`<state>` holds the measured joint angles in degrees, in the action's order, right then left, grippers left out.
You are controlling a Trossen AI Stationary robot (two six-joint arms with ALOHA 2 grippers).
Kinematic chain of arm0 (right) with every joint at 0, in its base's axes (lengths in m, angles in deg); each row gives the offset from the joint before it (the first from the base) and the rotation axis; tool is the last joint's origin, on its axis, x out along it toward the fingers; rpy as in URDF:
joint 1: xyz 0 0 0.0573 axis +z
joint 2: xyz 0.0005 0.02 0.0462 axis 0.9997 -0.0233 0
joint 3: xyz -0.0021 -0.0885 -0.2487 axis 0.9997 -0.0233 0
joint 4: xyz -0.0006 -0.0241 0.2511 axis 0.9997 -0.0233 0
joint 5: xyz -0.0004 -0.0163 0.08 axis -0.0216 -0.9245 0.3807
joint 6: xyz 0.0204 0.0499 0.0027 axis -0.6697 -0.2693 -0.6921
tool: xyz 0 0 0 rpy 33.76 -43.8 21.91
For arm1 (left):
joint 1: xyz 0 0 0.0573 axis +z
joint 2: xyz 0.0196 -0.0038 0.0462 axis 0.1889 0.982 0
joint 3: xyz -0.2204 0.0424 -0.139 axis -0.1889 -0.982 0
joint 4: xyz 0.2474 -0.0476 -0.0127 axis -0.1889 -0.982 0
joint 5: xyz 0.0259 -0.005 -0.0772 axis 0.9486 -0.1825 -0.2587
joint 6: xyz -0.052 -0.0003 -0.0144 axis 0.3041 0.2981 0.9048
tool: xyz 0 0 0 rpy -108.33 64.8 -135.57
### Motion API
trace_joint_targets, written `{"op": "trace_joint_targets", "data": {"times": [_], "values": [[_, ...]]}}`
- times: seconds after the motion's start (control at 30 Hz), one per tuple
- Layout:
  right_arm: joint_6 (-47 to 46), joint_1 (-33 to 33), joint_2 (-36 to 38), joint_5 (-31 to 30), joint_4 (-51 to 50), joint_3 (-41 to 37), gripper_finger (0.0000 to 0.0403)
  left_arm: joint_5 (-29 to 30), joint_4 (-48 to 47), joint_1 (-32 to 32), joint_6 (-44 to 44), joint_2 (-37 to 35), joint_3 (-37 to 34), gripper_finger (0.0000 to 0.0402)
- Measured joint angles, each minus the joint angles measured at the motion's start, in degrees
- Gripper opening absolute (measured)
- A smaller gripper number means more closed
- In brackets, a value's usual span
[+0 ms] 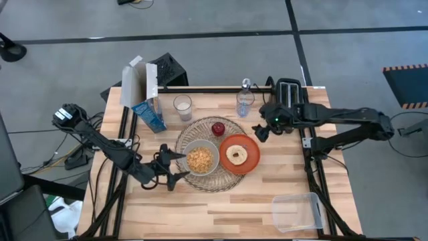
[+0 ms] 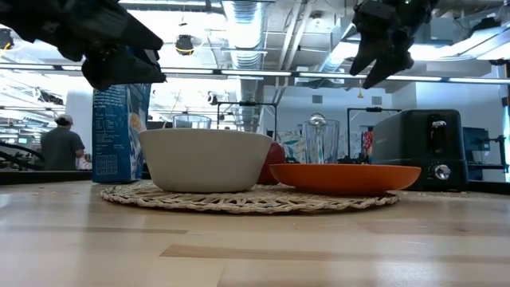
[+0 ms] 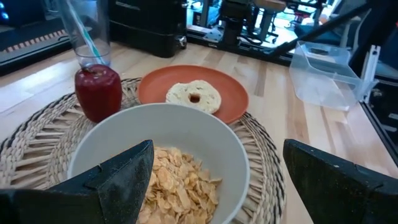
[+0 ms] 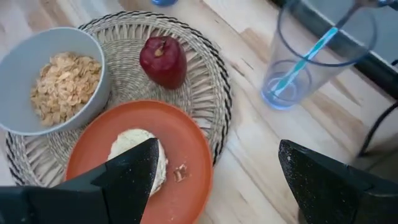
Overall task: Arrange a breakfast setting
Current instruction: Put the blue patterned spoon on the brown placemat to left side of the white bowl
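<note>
A round woven mat (image 1: 209, 179) lies mid-table. On it stand a pale grey bowl (image 1: 201, 159) of cereal flakes, a red apple (image 1: 218, 128) and an orange plate (image 1: 249, 166) that overlaps the mat's right edge and carries a bagel (image 1: 236, 154). My left gripper (image 1: 179, 165) is open at the bowl's left side, raised above the rim in the low view (image 2: 119, 60); its fingers frame the bowl's near rim (image 3: 186, 121). My right gripper (image 1: 259, 132) is open in the air beyond the plate's far right, pointing down over the plate's edge (image 4: 199, 155).
A cereal box (image 1: 144, 94) and a glass of milk (image 1: 182, 106) stand at the far left. A clear cup with a blue-handled spoon (image 1: 245, 100) and a black toaster (image 1: 289, 90) stand at the far right. An empty clear tub (image 1: 296, 211) sits at the near right corner.
</note>
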<state>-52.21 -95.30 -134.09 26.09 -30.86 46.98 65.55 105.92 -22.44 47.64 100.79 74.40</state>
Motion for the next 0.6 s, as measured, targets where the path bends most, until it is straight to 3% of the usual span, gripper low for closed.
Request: {"op": "trace_joint_targets", "data": {"times": [0.23,0.47,0.6], "values": [[1.5,-2.5,-3.4,-3.4,4.5,-0.7,0.0358,-0.2,0.0,0.7,0.6,0.0,0.0,0.0343],[6.2,-13.1,-5.1,-2.3,15.9,-0.6,0.0338,-0.2,-0.1,0.7,0.6,0.0,0.0,0.0343],[8.6,-20.0,-6.0,1.9,21.5,-0.5,0.0325,-0.2,-0.1,0.7,0.4,0.0,0.0,0.0343]]}}
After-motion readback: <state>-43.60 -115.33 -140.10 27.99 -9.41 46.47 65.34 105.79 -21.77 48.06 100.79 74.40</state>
